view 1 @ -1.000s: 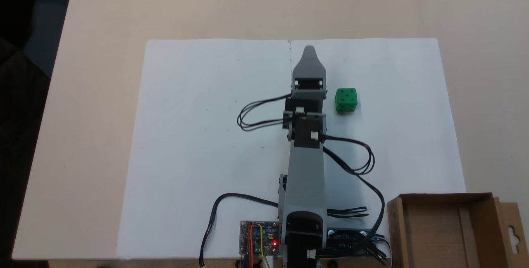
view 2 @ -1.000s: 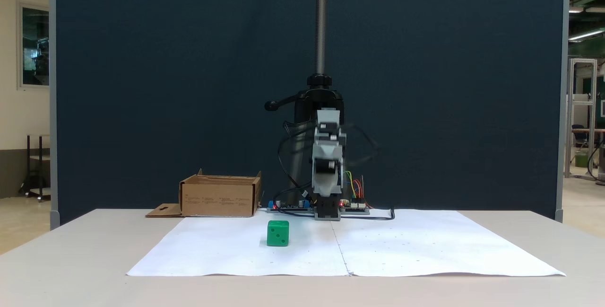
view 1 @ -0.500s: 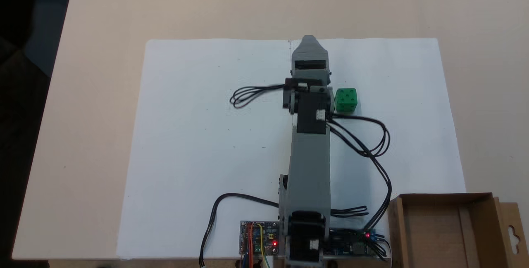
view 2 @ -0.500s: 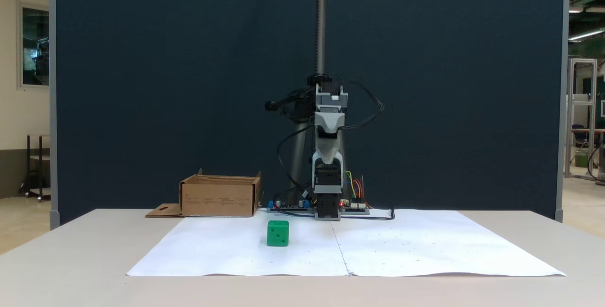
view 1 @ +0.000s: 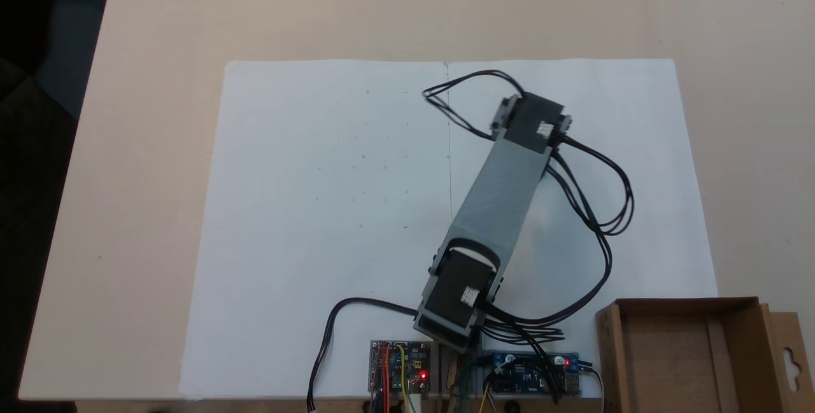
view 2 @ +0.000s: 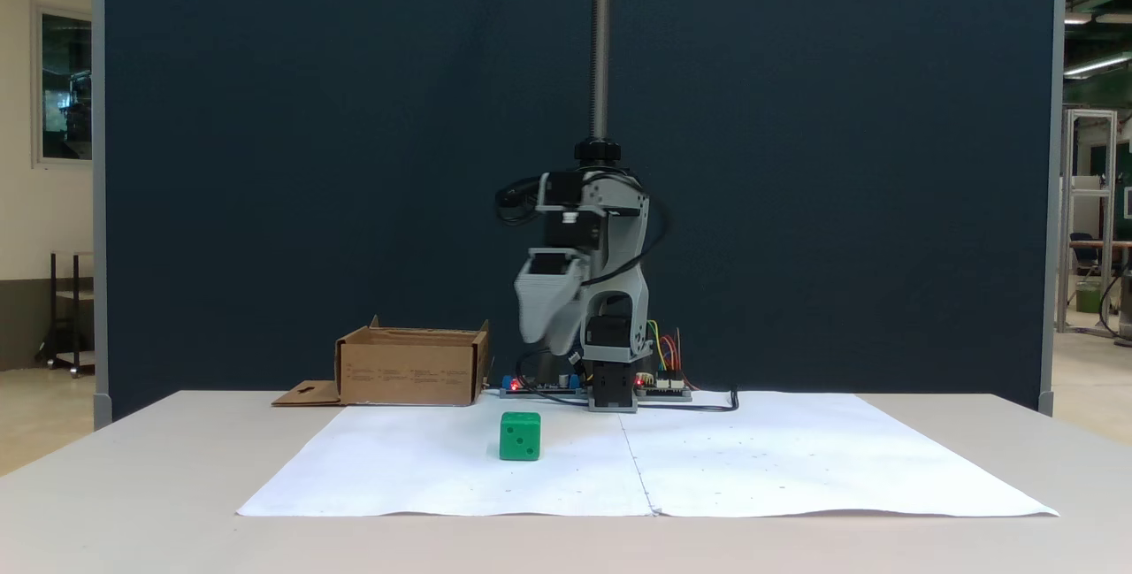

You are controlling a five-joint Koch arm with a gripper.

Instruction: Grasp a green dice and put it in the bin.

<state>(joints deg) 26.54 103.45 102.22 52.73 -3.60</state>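
The green dice (view 2: 520, 436) sits on the white paper, pips facing the front fixed view. In the top-down fixed view my arm (view 1: 503, 190) stretches over the dice and hides it. My gripper (view 2: 555, 346) hangs high above the table, tip pointing down, slightly right of and behind the dice in the front view. It is blurred but two grey jaw shapes show, and it is part open. The bin, a brown cardboard box (view 1: 662, 362), stands at the lower right in the top-down view and at the back left (view 2: 411, 371) in the front view.
White paper sheets (view 1: 318, 209) cover the middle of the beige table (view 1: 140, 146). Circuit boards (view 1: 398, 367) and loose black cables (view 1: 598, 209) lie by the arm's base. A dark partition and a camera pole (view 2: 601, 34) stand behind the arm.
The arm has swung from pointing straight out to the right in the top-down view, now covering the dice. The gripper has tipped downward. Dice and bin have not moved.
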